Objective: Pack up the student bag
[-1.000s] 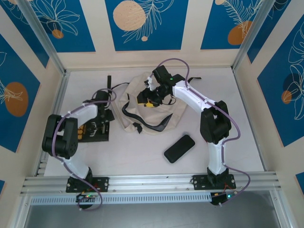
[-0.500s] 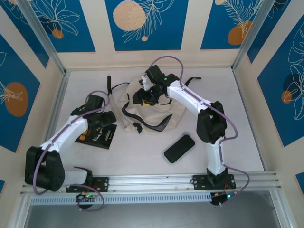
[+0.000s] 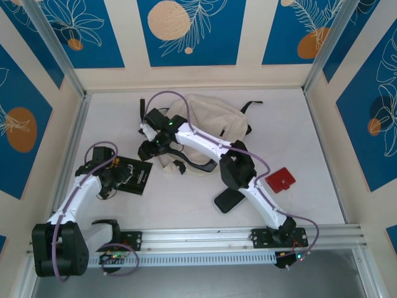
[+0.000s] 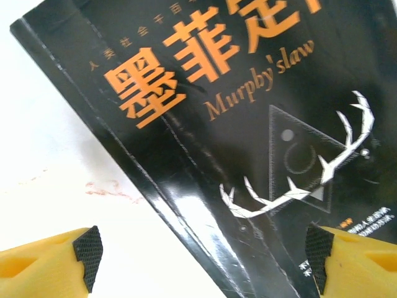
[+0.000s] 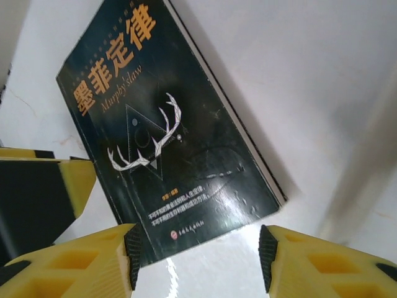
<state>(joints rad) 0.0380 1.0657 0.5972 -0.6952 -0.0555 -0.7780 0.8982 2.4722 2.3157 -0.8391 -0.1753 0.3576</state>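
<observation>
Right, the backpack [image 3: 208, 115] sits at the far middle of the table [image 3: 310, 136], cream cloth slumped, with its black straps trailing off the left and right sides. My right arm reaches from its base at the near right all the way across to the left, passing over the near left edge of the backpack, and the right hand [image 3: 149, 151] ends up just left of the bag, pointing down at the table. On its wrist camera the right hand [image 5: 198, 261] has its yellow fingers about half open with nothing between them, and the book [image 5: 167, 143] lies flat beyond them.

The book [image 3: 133, 176] is on the left of the table, just near and left of the backpack: black cover, orange characters, a white antler drawing. The left hand [image 3: 110, 180] is at the book's left edge. From its wrist camera the left hand [image 4: 205, 261] is open wide, one fingertip over bare table and the other over the cover of the book [image 4: 248, 124]; whether it touches, I cannot tell.

A flat black slab [image 3: 226, 200], perhaps a phone, lies near centre, partly under the right arm. A flat red item [image 3: 280, 180] lies to its right.
</observation>
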